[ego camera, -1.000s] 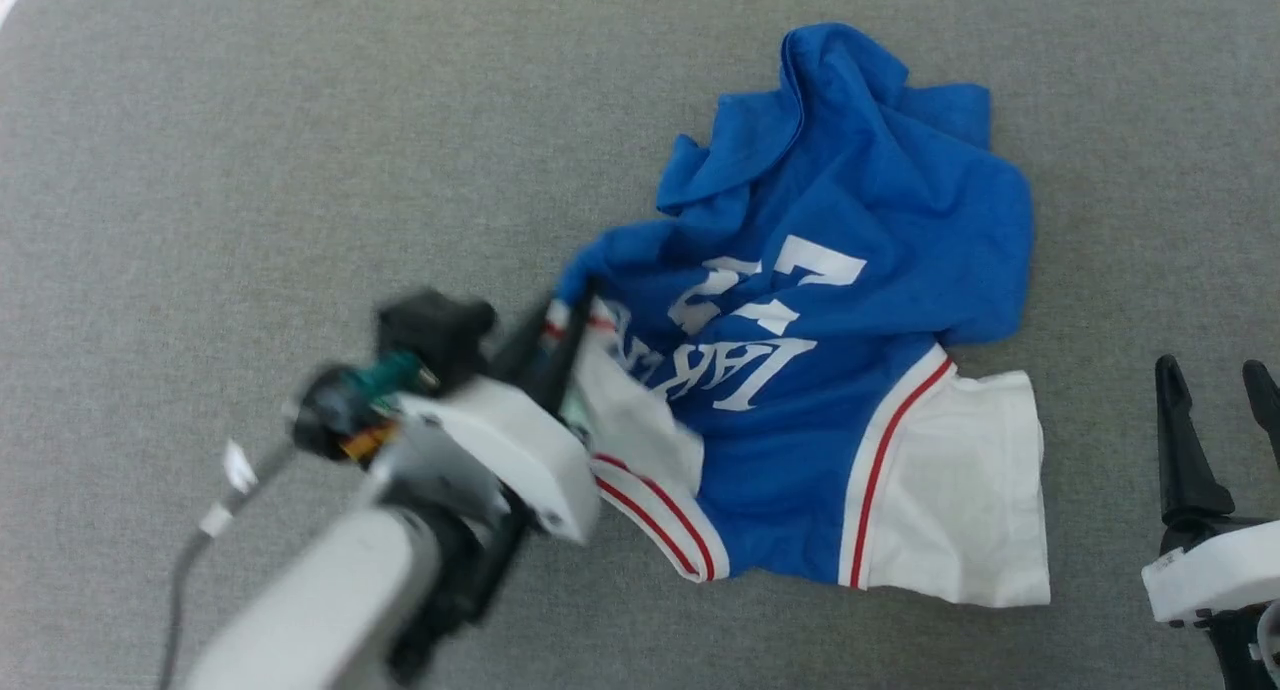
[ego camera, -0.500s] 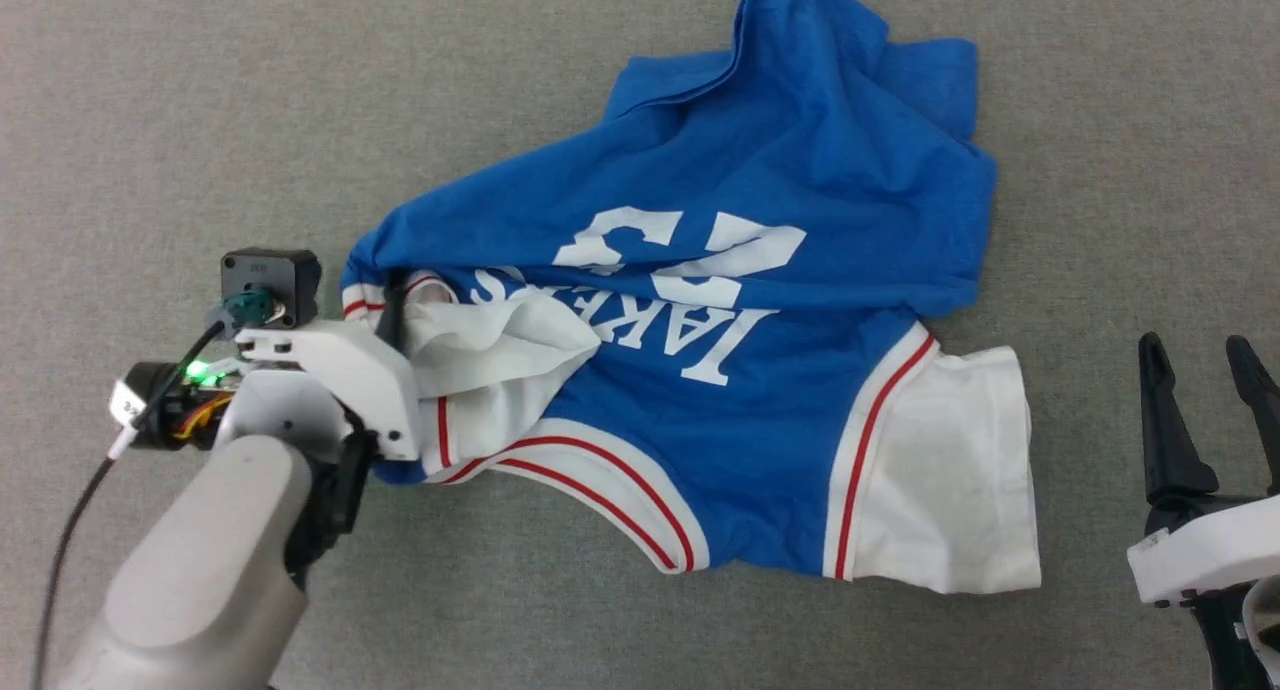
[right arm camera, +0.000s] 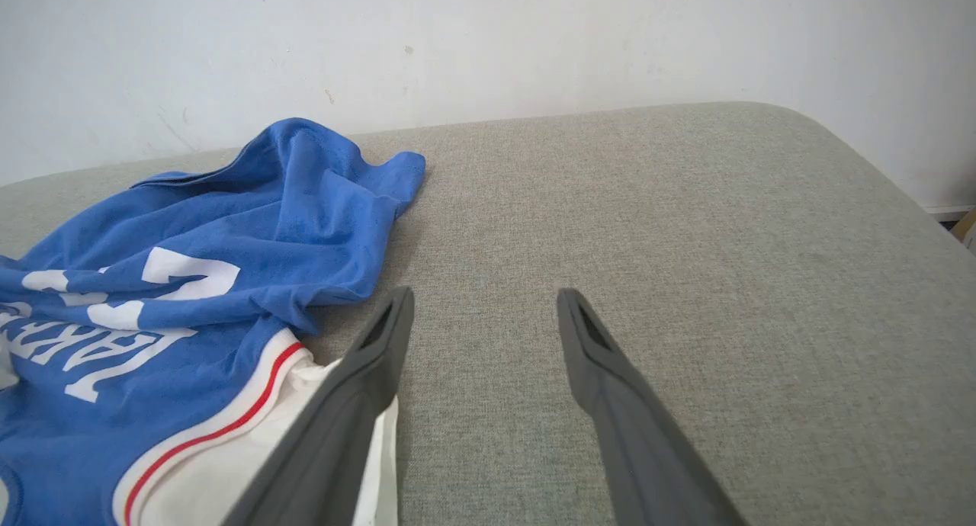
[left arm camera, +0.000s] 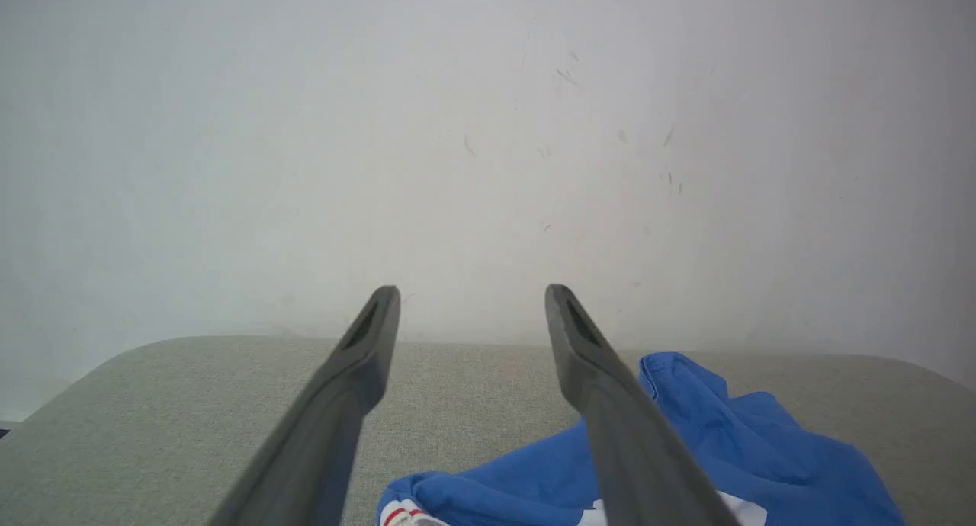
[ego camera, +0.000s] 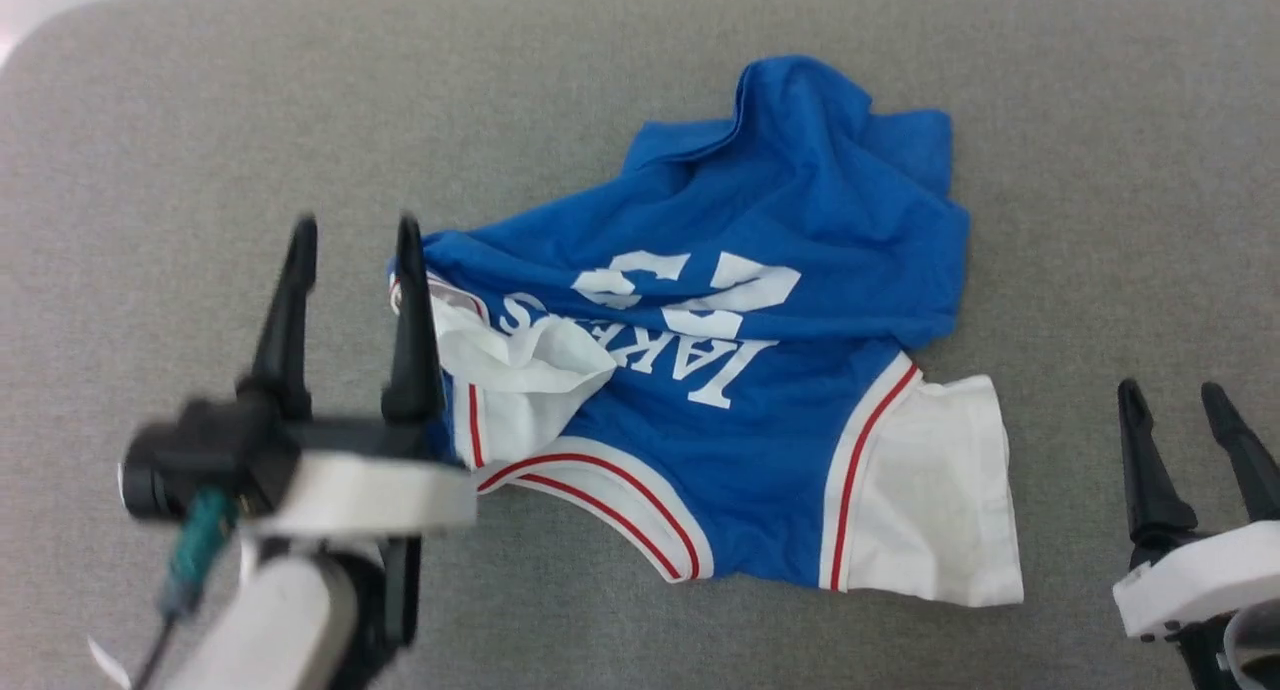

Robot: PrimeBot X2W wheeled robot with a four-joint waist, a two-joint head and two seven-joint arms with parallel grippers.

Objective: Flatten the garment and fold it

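My L gripper [ego camera: 352, 232] hangs w/ fingers spread, nothing btwn them. Its R finger overlaps the shirt [ego camera: 800, 270] edge in head view; can't tell if touching, so no sure gap that side. L of it & ahead: bare pad [ego camera: 180, 130], free run to the rounded far-L corner. Shirt heap blocks mid pad, tallest bunch at the far end. Wall [left arm camera: 488, 129] closes off the far side. My R gripper [ego camera: 1172, 392], also spread, stands apart from the sleeve [ego camera: 930, 490] w/ a bare strip btwn. R of it & ahead: open pad.
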